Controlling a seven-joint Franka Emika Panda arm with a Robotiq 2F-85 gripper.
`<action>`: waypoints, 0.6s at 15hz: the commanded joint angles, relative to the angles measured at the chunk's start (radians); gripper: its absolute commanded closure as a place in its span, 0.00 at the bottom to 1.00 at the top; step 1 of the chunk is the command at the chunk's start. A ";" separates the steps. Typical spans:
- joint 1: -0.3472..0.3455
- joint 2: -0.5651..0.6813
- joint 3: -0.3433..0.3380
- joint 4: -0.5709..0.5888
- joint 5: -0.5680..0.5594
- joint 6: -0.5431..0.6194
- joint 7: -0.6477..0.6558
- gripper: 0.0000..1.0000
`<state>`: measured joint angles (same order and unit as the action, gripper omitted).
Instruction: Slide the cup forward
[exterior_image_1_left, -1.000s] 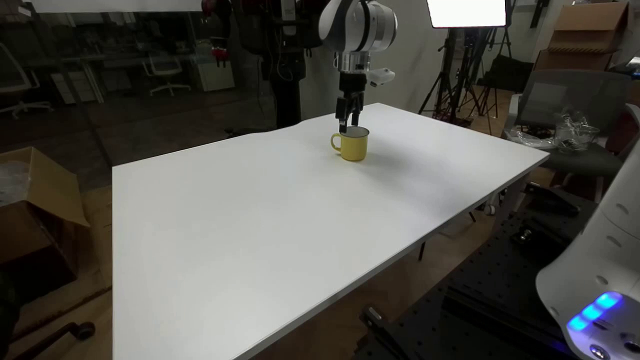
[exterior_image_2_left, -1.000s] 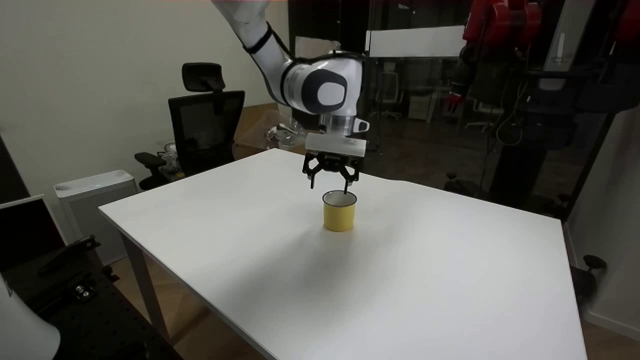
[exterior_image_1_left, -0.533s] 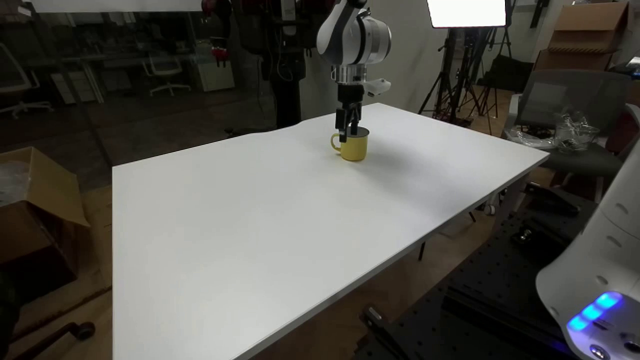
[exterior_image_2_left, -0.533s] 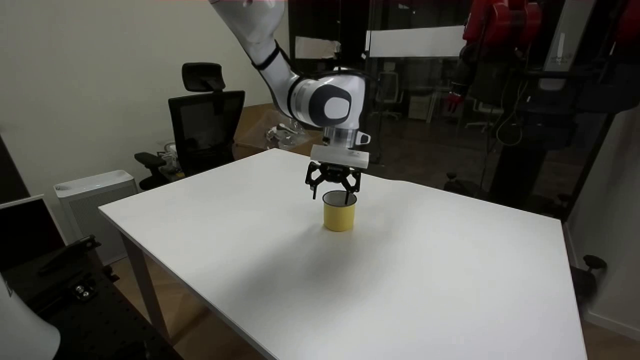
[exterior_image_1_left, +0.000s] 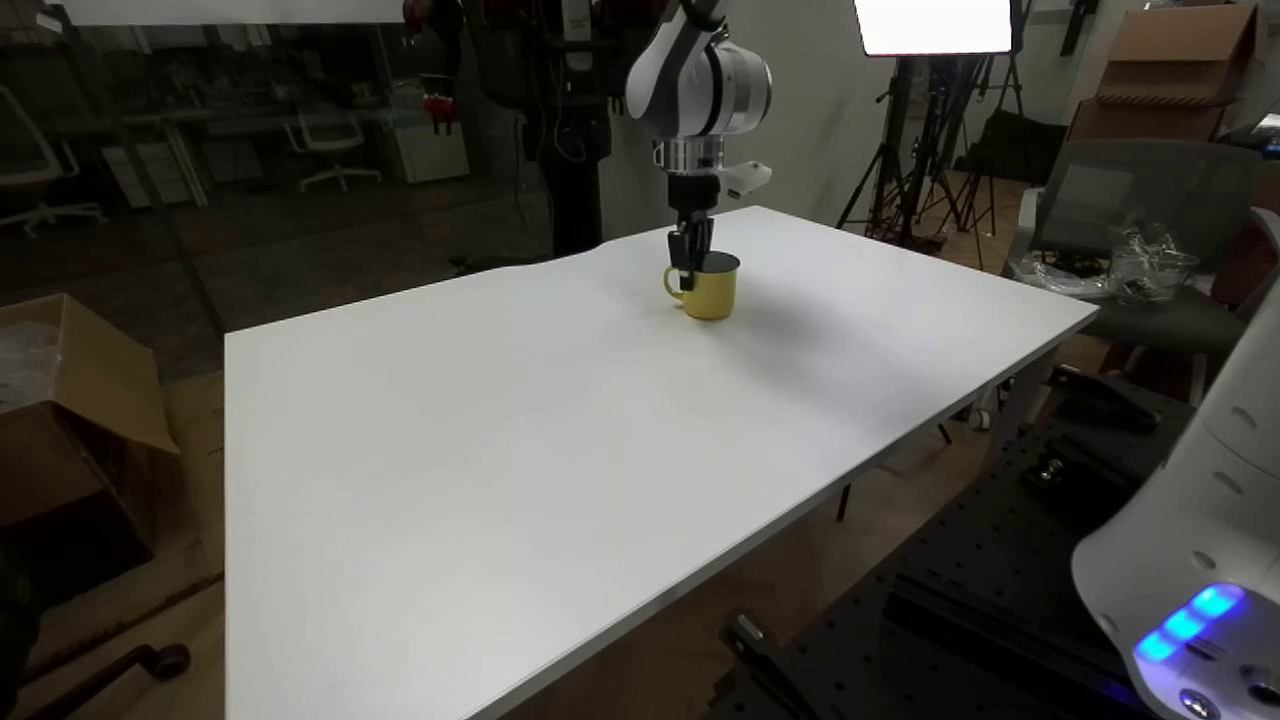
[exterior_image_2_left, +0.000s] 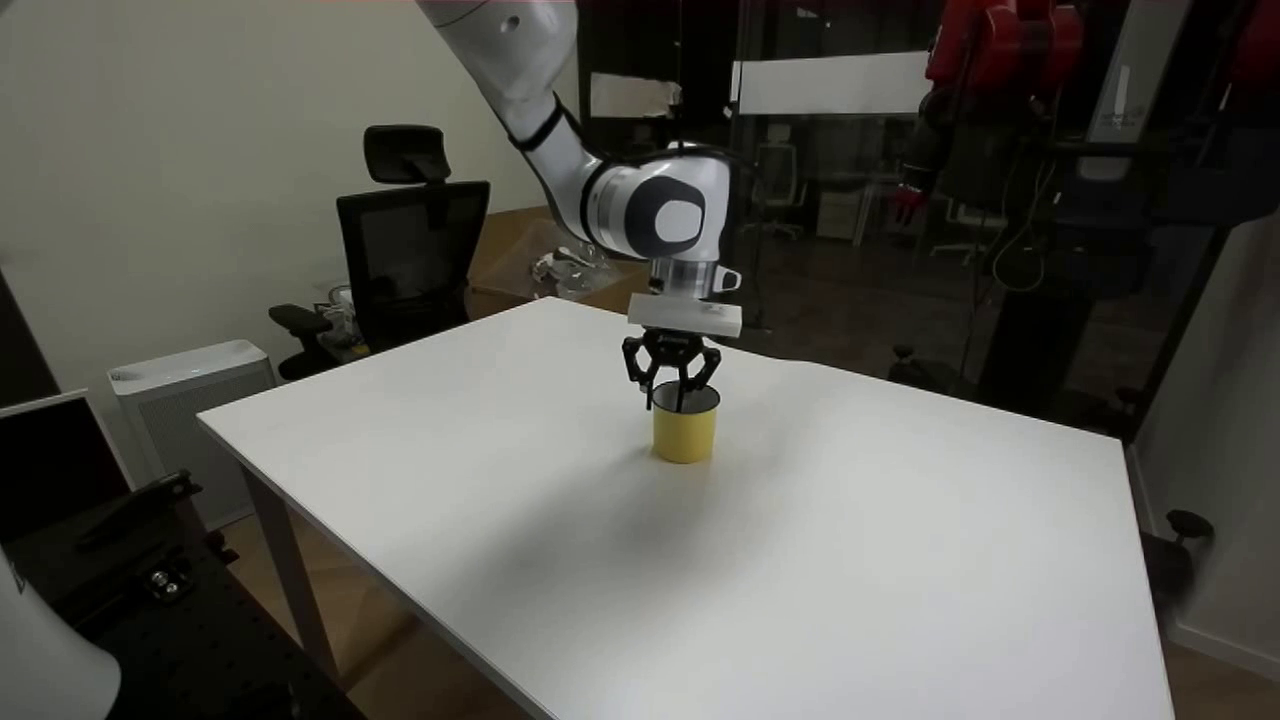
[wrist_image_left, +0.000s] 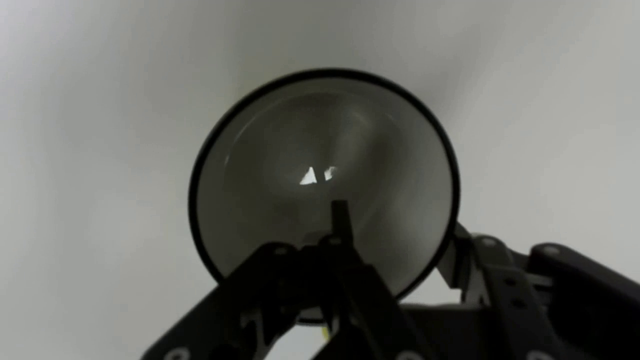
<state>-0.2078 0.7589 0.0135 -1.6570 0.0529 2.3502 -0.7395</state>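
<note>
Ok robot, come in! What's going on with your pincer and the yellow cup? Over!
Pincer part-open, straddling the wall of the yellow cup. Upright on white table. Nothing seen blocking it.

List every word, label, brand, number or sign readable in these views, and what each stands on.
No text can be read in any view.
Yellow mug: no lettering on the sides that show.
Gripper: any marking on it is too small to read.
White floor unit: any label is too small to read.
Cardboard boxes: any print is too blurred to read.
</note>
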 joint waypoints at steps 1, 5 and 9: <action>-0.001 0.025 0.007 0.059 -0.032 -0.031 0.032 0.89; -0.001 0.033 0.012 0.083 -0.043 -0.048 0.027 1.00; 0.019 0.058 0.023 0.137 -0.068 -0.092 0.019 0.97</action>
<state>-0.2049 0.7784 0.0223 -1.6063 0.0140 2.3138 -0.7390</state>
